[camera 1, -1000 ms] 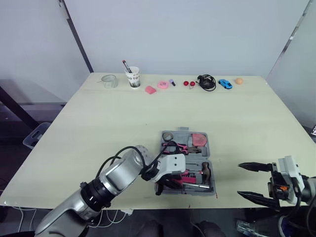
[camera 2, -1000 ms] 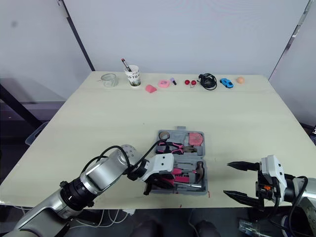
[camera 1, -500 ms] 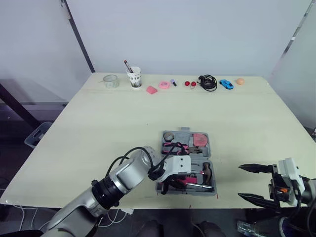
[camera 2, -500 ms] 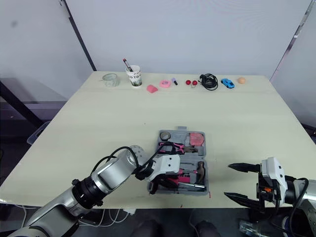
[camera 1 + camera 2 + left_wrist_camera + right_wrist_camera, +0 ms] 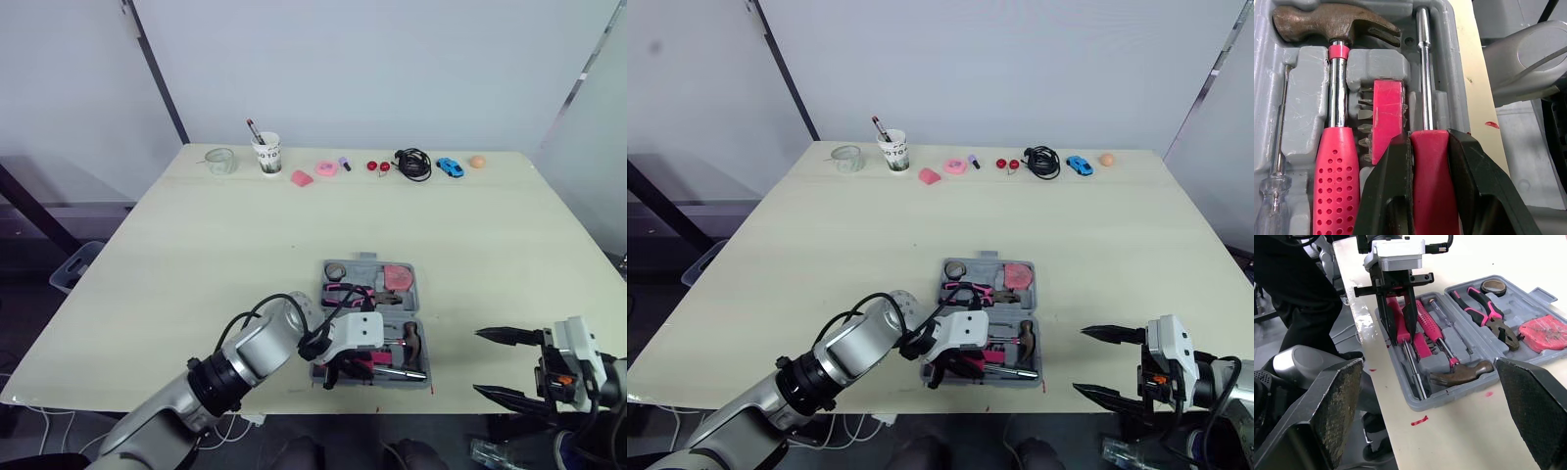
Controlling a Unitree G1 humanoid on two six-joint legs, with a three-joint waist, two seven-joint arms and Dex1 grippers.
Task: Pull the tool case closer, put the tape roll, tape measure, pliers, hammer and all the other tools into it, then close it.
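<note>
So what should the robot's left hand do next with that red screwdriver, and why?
Probably open the left hand and let go. It is clamped on the handle of the red screwdriver, whose shaft already seems to lie in its groove along the edge of the tool case, so nothing looks left to place.

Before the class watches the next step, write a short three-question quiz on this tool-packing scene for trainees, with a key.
1. True or false: the left gripper is shut on the red-handled screwdriver inside the open grey plastic tool case.
2. Which lies in the same half of the case as the brown-headed hammer? A. pink-handled pliers B. red bit holder C. tape roll
3. Short answer: is the right gripper open or shut?
Key: 1 true; 2 B; 3 open, holding nothing.
</note>
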